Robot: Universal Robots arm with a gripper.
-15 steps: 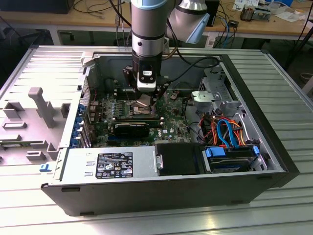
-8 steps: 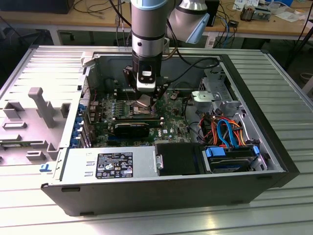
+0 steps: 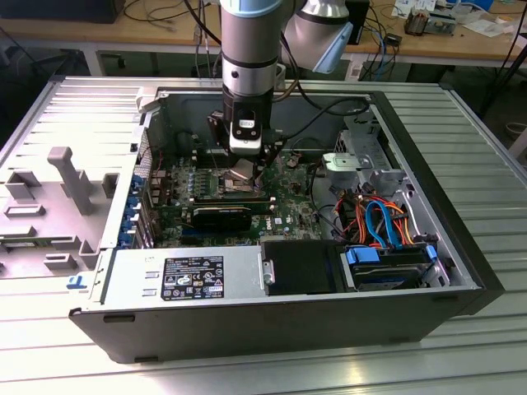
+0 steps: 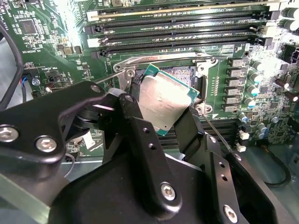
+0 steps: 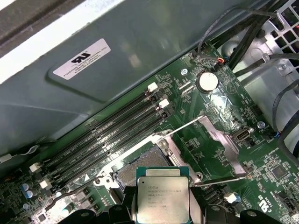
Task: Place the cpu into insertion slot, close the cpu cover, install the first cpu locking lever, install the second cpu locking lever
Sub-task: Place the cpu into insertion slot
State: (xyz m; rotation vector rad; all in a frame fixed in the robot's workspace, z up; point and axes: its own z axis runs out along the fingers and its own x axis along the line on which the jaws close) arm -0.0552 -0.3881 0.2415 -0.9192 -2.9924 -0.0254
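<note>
Holding cpu (image 5: 162,198) between narrowed jaws, tilted just above slot (image 5: 132,173), with cover (image 5: 218,136) swung open beside it, inside case (image 3: 247,325) on bench (image 3: 482,140).

Print on the cpu (image 5: 162,196) and white label (image 5: 81,59) seems unreadable.

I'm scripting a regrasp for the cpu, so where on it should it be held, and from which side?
Probably by two opposite edges, coming from above its metal top. The cpu is a thin flat square, and the tool pinches it that way, leaving its underside free for the insertion slot.
</note>
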